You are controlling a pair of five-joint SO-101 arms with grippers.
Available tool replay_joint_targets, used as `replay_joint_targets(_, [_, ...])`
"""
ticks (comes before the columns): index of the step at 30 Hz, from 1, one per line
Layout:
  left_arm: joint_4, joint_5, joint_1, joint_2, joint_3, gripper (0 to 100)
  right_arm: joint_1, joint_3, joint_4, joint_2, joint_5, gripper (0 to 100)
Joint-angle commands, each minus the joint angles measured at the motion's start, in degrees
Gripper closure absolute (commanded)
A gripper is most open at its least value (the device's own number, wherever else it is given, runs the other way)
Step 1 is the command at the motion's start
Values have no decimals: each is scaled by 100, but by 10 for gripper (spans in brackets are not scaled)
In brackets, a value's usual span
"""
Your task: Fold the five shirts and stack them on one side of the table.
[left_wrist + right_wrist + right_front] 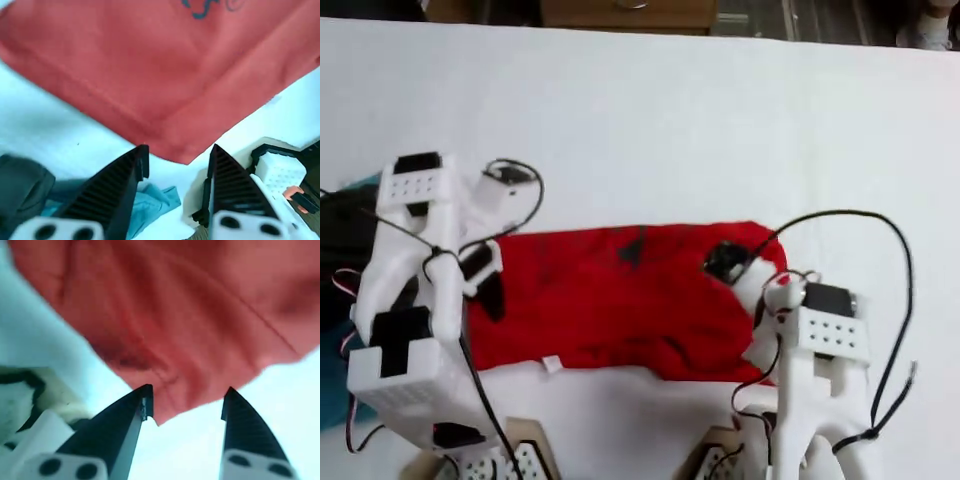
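Shirt (620, 300) of soft red cloth lies rumpled; left pincer (179, 150) and right pincer (188, 391) gape wide over its hems.

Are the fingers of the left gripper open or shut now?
Open. The fingers of the left gripper stand well apart in its wrist view, with a corner of the red shirt showing in the gap.

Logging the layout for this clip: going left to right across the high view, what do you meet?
A heap of dark and teal clothes at the edge → left arm → red shirt lying flat → right arm.
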Motion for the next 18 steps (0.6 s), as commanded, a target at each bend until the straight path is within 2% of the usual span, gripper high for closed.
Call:
replay_joint_targets(1, [-352,316,141,-35,136,785,-646,-229,303,-84,237,765])
replay_joint_targets(5, [-615,721,273,-35,110,785,-1402,-229,488,-48,475,765])
replay_joint_targets(11, [-624,949,589,-35,92,785,-2097,0,567,-31,484,763])
replay_joint_targets(18, [-668,949,686,-26,57,785,-2220,862,-796,-22,475,739])
